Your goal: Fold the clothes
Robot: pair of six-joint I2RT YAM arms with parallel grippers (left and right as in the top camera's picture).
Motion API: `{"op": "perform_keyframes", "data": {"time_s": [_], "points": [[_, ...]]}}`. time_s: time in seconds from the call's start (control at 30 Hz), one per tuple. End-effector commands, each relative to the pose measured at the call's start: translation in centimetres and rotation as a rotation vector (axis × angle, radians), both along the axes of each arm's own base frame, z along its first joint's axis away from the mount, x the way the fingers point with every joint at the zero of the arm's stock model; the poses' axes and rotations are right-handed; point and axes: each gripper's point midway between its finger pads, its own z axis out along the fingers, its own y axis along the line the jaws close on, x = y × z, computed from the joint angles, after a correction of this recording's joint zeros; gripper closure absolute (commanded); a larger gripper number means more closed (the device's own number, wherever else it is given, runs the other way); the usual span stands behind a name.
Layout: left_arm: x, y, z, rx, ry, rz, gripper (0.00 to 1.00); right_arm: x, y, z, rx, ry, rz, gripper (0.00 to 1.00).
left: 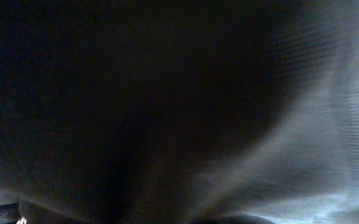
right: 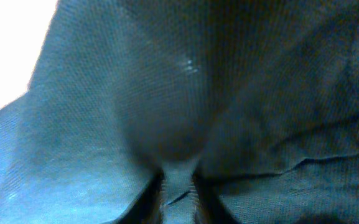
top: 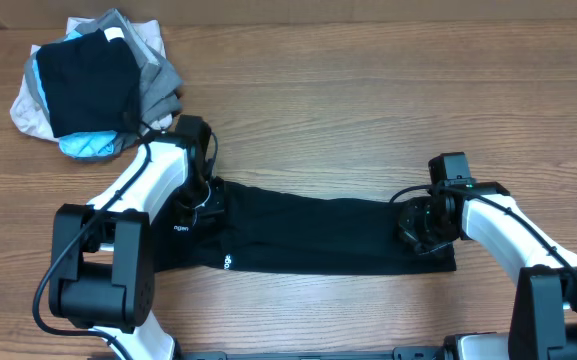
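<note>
On table [top: 368, 100], overhead view: black shirt [top: 318, 235] lies as long band across front middle. Left pincer [top: 203, 200] sits on its left end, right pincer [top: 415, 228] on its right end. Heap of clothes [top: 88, 85] in far left corner, well apart.
Left wrist view: shirt cloth fills frame; I read pincer as closed, cloth caught.
Right wrist view: fingers [right: 148, 202] nearly together, shirt fold nipped between.

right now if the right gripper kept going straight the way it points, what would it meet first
The black shirt: fabric fills the right wrist view and bunches between the right gripper's fingers. The table probably lies just beneath, though depth is unclear.
</note>
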Motion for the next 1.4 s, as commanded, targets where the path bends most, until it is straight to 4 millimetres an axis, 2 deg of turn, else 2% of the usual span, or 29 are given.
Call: {"op": "perform_keyframes", "data": {"time_s": [0.0, 0.27, 0.4, 0.53, 0.77, 1.0, 1.13, 1.37], "points": [[-0.7, 1.2, -0.8, -0.001, 0.033, 0.061, 0.95, -0.7, -1.5, -0.9, -0.082, 0.035, -0.084, 0.89], [-0.7, 6.3, -0.7, 0.002, 0.058, 0.291, 0.9, 0.2, -2.9, -1.0, -0.088, 0.012, -0.147, 0.92], [-0.9, 8.4, -0.7, -0.014, 0.062, 0.377, 0.87, 0.6, -2.9, -1.6, -0.088, 0.01, -0.146, 0.92], [-1.0, 9.4, -0.8, -0.022, 0.062, 0.42, 0.87, 0.5, -2.6, -2.9, -0.077, 0.044, -0.144, 0.92], [-0.4, 9.7, -0.9, -0.028, 0.032, 0.432, 0.87, 0.1, -2.2, -4.9, -0.054, 0.098, -0.142, 0.92], [0.4, 10.9, -1.1, -0.012, 0.002, 0.514, 0.91, 0.5, -2.0, -4.8, -0.042, 0.089, -0.141, 0.91], [0.1, 13.1, -1.1, -0.008, -0.002, 0.615, 0.93, 1.2, -2.0, -4.5, -0.041, 0.073, -0.139, 0.91], [-1.2, 17.2, -1.0, -0.035, -0.001, 0.814, 0.93, 3.7, -2.0, -3.3, -0.036, 0.009, -0.139, 0.89]]}}
